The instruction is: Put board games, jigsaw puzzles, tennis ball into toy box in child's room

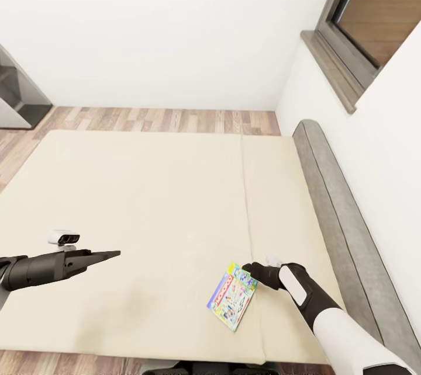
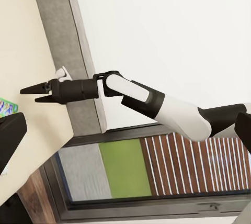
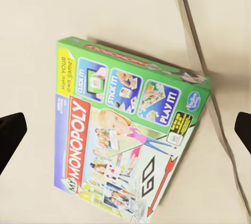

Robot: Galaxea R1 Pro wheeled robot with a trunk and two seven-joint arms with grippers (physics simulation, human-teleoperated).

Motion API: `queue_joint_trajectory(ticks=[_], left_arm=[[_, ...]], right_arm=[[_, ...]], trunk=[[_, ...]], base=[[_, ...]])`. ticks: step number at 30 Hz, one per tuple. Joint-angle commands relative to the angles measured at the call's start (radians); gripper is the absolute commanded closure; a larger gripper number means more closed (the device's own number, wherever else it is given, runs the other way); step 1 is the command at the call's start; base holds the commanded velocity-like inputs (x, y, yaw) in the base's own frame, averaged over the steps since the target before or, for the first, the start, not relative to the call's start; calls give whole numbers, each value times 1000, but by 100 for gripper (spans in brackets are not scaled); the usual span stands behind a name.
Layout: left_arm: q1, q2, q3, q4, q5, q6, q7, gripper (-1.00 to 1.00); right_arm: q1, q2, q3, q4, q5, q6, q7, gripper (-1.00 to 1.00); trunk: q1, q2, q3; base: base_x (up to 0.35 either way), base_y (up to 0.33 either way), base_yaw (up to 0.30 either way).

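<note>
Head view. The bed (image 1: pixel 146 211), a cream mattress with a seam and a grey padded headboard (image 1: pixel 339 200) along the right, fills the middle of the frame. One board game (image 1: pixel 233 295) lies flat near the lower edge, just left of the seam. The right gripper (image 1: pixel 250 271) hovers at the box's upper right corner; the left gripper (image 1: pixel 108 255), at lower left, shows its fingers spread wide open, seen edge-on, above bare mattress. A window (image 1: pixel 374 13) occupies the upper right.

Left wrist view. The right gripper (image 2: pixel 30 92) appears at centre left, fingertips narrowly parted, holding nothing.

Right wrist view. The board game (image 3: pixel 123 145), green-bordered, sits centred between two widely spread fingertips (image 3: pixel 10 137) at the frame edges.
</note>
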Motion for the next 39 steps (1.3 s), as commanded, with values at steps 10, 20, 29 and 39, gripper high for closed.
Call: queue_joint_trajectory(ticks=[10, 20, 29, 39], left_arm=[[0, 0, 0, 0, -2, 11, -4, -100], [0, 0, 0, 0, -1, 11, -4, -100], [0, 0, 0, 0, 4, 9, -4, -100], [0, -2, 18, -20, 74, 18, -4, -100]], right_arm=[[-1, -2, 3, -6, -3, 5, -2, -100], [-21, 1, -65, -3, -6, 7, -1, -100], [-24, -1, -90, -6, -7, 11, 2, -100], [-24, 0, -93, -5, -9, 14, 6, -100]], trunk=[[0, -2, -18], [0, -2, -34], [0, -2, -49], [0, -2, -66]], base=[[0, 0, 0], [0, 0, 0], [0, 0, 0], [0, 0, 0]])
